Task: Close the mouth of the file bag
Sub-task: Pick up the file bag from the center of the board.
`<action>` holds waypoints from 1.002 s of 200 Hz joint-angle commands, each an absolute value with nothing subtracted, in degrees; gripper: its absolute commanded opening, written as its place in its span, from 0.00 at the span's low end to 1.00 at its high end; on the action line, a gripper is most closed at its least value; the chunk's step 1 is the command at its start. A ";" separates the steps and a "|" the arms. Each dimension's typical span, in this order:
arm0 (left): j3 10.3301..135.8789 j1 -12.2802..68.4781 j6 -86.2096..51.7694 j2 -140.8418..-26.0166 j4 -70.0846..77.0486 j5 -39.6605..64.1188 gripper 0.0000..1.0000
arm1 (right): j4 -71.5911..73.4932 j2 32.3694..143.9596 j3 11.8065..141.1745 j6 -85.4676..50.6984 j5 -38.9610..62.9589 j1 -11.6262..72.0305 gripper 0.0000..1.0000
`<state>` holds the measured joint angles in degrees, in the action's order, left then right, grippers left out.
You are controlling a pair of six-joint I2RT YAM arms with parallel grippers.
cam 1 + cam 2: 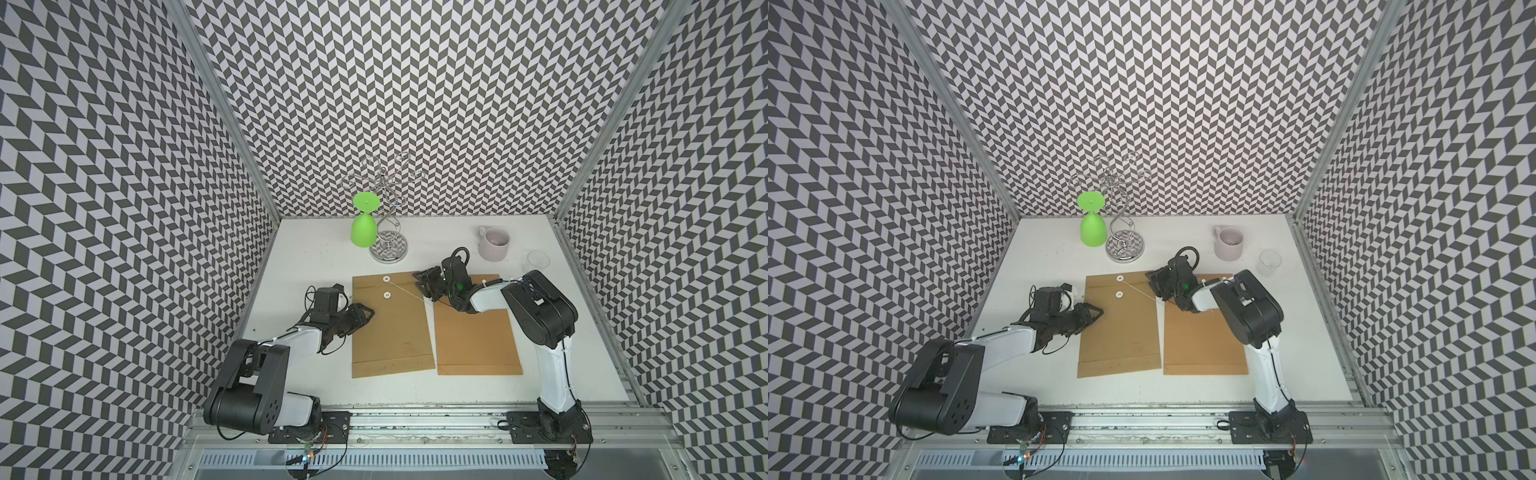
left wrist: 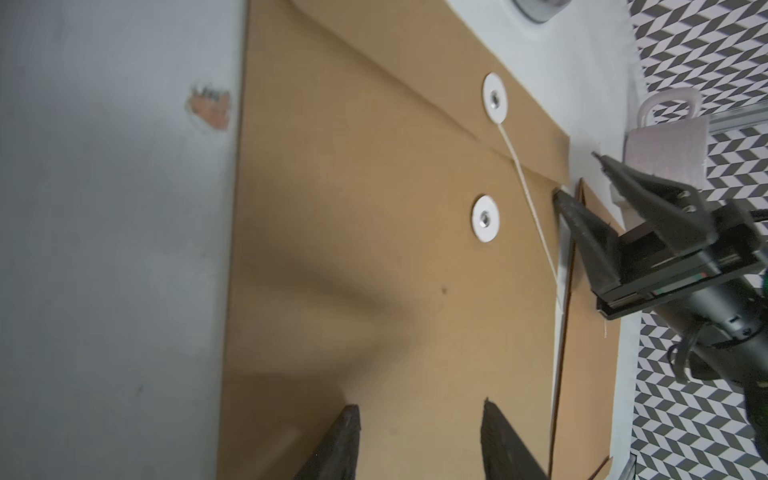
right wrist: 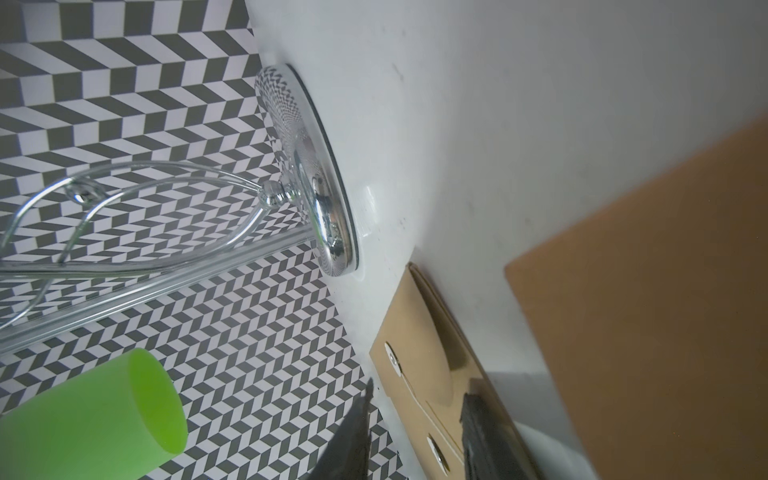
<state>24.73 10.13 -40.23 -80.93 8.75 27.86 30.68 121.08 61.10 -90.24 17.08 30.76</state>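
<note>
I see flap (image 2: 457, 99) down, string (image 2: 523, 178) not wound on lower disc (image 2: 485, 218); left gripper (image 2: 419, 407) over bag (image 2: 374, 249), right gripper (image 2: 575, 174) by string, both with jaws apart.

Matt brown paper file bag (image 1: 390, 332); glossy chrome metal rack (image 1: 389, 249); matt white table (image 1: 316, 257).

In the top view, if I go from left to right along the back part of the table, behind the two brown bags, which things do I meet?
In a top view: green goblet → chrome stand's base → pale mug → clear glass.
</note>
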 commanded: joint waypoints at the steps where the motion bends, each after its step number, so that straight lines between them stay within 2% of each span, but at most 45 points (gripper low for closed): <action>1: 24.68 10.51 -42.33 -82.93 12.45 27.51 0.47 | 33.60 122.78 59.23 -92.49 13.48 31.03 0.36; 109: 23.36 10.87 -41.57 -83.10 10.20 24.96 0.44 | 38.89 126.03 61.26 -93.78 11.17 31.16 0.32; 133: 23.50 10.81 -41.48 -83.06 10.19 24.86 0.44 | 39.73 126.64 61.59 -93.19 11.62 31.18 0.26; 154: 24.08 10.82 -41.33 -82.85 9.87 25.13 0.44 | 40.35 126.74 61.55 -92.08 11.97 31.21 0.17; 181: 27.21 9.78 -39.77 -79.61 6.27 27.64 0.46 | 46.28 125.58 60.02 -87.70 12.22 31.30 0.00; 200: 29.90 7.61 -38.19 -74.00 3.53 29.77 0.50 | 54.86 124.12 58.33 -84.45 13.47 31.21 0.00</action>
<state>26.09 9.87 -40.91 -80.14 8.05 27.35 42.83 125.40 60.49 -88.88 12.71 31.03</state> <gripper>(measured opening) 0.478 0.050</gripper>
